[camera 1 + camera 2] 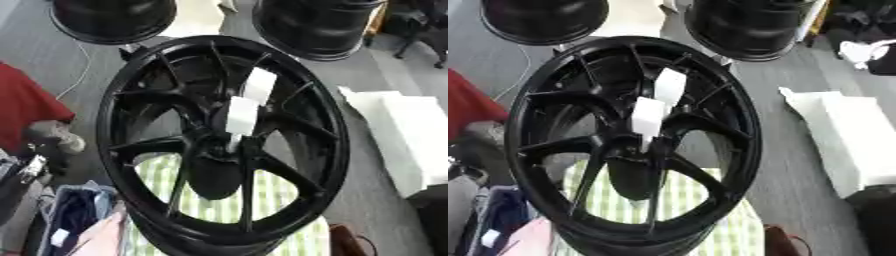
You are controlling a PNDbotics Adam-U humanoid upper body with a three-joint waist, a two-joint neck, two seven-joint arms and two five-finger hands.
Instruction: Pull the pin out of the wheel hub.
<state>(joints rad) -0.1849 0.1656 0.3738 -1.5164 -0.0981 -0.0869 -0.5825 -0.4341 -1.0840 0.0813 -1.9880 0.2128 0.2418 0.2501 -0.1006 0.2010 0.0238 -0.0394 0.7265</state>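
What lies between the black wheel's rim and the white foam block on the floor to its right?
Only bare grey floor separates the black wheel from the white foam block; nothing sits in that strip. The right eye view shows it best.

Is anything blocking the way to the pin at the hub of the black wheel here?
Nothing visible blocks it. The white pin sticks out of the wheel hub toward the camera, with a white tag above it. Neither robot hand is near the pin.

Grey floor (385, 200) with a white foam block (404, 135) and green-checked cloth (219, 207)
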